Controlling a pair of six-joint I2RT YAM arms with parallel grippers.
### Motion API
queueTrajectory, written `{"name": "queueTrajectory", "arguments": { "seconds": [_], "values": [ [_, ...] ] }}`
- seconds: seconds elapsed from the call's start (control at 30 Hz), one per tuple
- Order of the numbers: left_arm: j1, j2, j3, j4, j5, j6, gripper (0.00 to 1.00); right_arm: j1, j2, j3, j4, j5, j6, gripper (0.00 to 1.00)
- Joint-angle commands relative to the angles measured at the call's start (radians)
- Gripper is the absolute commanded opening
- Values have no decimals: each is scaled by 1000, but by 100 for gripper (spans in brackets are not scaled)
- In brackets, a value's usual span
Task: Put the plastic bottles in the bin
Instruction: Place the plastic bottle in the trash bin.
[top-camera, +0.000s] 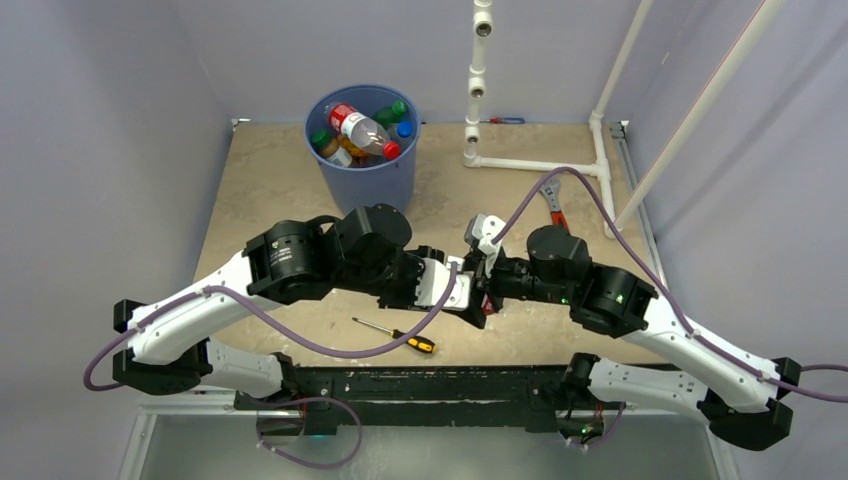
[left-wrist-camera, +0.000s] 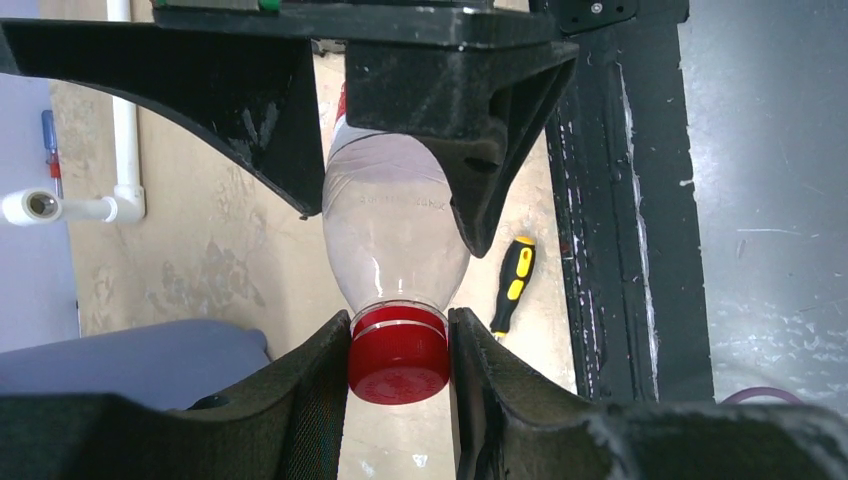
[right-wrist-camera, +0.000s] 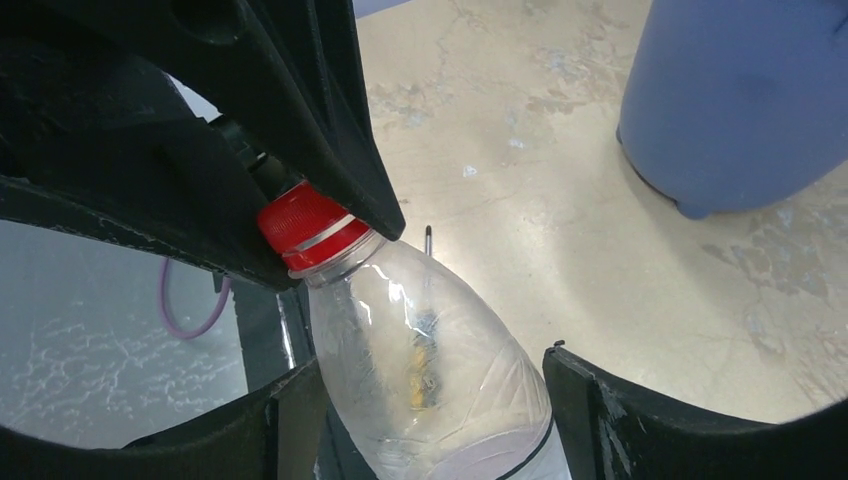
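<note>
The clear plastic bottle with a red cap (right-wrist-camera: 400, 300) hangs in the air between the two arms, over the middle of the beige tabletop (top-camera: 270, 170) and well apart from the round blue plastic bin (top-camera: 365, 185) at the far side. The left gripper (left-wrist-camera: 398, 345) is clamped on the cap, a finger on each side. The right gripper (right-wrist-camera: 428, 365) straddles the wide body with its fingers against both flanks, so it looks clamped there too (a hand-over, I judge, though which way I cannot tell). Several plastic bottles (top-camera: 365, 132), with red, green and blue caps, lie heaped in the bin already. No other bottle shows on the table in the overhead view, so this looks like the last: what remains is carrying it over the rim and letting go. The yellow-and-black-handled screwdriver (top-camera: 405, 338) and red-handled wrench (top-camera: 553, 205) on the table are no part of the job.
</note>
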Motion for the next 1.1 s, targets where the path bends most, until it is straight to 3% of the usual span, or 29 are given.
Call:
{"name": "queueTrajectory", "arguments": {
  "seconds": [0.0,0.03,0.1,0.4,0.73,1.07],
  "values": [
    [1,-21,-24,116,43,3,0,4,-31,-38,114,39,-12,84],
    [1,-23,-33,123,43,1,0,4,-35,-43,122,36,-13,93],
    [1,-28,-50,132,39,0,0,4,-44,-41,128,41,-14,99],
    [1,-41,-81,142,21,-6,0,4,-82,-13,37,-1,-35,99],
    [1,-78,-41,93,-7,-20,0,33,-110,-49,50,30,-46,99],
    [1,-127,-50,69,-30,-37,0,113,-69,-75,80,197,-72,99]
  ]
}}
